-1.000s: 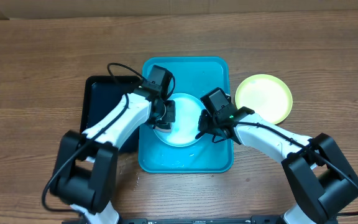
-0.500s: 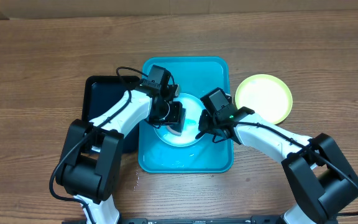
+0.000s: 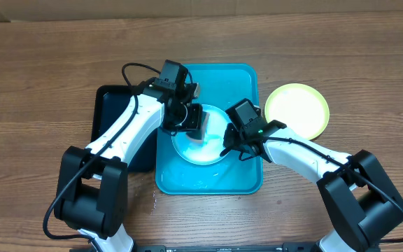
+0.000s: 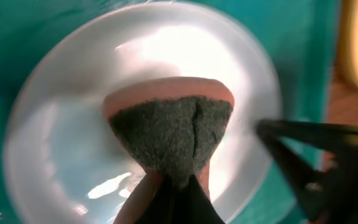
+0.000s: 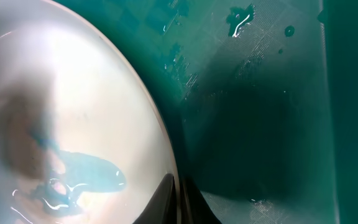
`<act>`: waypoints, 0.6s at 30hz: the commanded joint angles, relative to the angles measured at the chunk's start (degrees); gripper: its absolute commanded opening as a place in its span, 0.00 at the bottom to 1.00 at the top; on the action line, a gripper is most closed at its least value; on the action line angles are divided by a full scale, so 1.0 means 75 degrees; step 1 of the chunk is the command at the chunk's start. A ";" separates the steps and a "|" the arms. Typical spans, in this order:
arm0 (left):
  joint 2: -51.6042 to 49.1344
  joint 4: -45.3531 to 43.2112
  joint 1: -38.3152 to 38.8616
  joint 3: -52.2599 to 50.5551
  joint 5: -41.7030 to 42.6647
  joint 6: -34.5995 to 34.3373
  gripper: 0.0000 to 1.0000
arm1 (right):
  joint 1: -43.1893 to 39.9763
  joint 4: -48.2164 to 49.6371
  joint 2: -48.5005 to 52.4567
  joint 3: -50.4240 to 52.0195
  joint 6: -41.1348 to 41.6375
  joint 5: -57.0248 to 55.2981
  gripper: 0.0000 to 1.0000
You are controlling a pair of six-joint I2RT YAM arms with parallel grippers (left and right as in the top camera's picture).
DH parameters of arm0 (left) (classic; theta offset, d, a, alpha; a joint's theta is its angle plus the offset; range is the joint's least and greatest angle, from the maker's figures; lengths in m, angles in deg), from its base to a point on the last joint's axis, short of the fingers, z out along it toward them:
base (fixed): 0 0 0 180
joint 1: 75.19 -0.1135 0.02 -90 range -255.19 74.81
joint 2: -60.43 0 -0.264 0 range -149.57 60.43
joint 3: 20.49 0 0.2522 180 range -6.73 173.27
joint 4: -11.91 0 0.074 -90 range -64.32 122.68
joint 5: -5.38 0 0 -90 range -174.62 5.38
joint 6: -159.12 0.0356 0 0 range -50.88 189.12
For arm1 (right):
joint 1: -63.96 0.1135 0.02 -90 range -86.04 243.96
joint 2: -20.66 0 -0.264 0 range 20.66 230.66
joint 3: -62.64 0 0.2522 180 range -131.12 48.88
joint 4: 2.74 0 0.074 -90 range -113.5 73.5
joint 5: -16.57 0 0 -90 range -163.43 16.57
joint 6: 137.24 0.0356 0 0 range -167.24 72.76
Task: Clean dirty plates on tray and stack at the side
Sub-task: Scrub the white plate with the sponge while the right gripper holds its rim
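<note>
Wood table [image 3: 47, 70] under tray [image 3: 236, 77]; blue plate [image 3: 196, 151] in tray's middle, yellow plate [image 3: 297, 110] right of tray; left gripper [image 4: 173, 186] clamped on sponge [image 4: 173, 130] over blue plate; right gripper [image 5: 178, 186] pinching its rim; likely light, stiff, wet-slick; best gripped by rim.

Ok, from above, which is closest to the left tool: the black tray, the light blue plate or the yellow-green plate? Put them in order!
Seen from overhead, starting at the left tool, which pinches a sponge:
1. Light blue plate: right under it, in the turquoise tray.
2. Black tray: just to its left.
3. Yellow-green plate: farthest, on the right, beyond the turquoise tray.
</note>
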State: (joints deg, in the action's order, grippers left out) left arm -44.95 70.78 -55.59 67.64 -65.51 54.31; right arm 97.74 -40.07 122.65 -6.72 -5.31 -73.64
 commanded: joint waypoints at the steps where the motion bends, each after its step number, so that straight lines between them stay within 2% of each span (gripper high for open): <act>1: 0.0149 0.0041 -0.0052 -0.0163 -0.1134 0.0055 0.04 | 0.0041 0.0012 -0.0038 -0.0137 -0.0047 -0.0023 0.04; 6: 0.0108 -0.0146 -0.0052 -0.0595 -0.1810 -0.0318 0.04 | 0.0041 0.0009 -0.0038 -0.0137 -0.0050 -0.0023 0.04; 15: -0.0204 -0.0883 -0.0003 -0.1364 -0.0979 -0.0286 0.07 | 0.0041 0.0012 -0.0038 -0.0137 -0.0047 -0.0023 0.04; 18: -0.0493 -0.0938 -0.0003 -0.1387 -0.0341 -0.0280 0.07 | 0.0041 0.0012 -0.0038 -0.0137 -0.0047 -0.0023 0.04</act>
State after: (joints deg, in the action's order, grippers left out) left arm -45.36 63.70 -55.70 58.64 -73.73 52.76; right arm 97.76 -40.07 122.65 -6.72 -5.29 -73.64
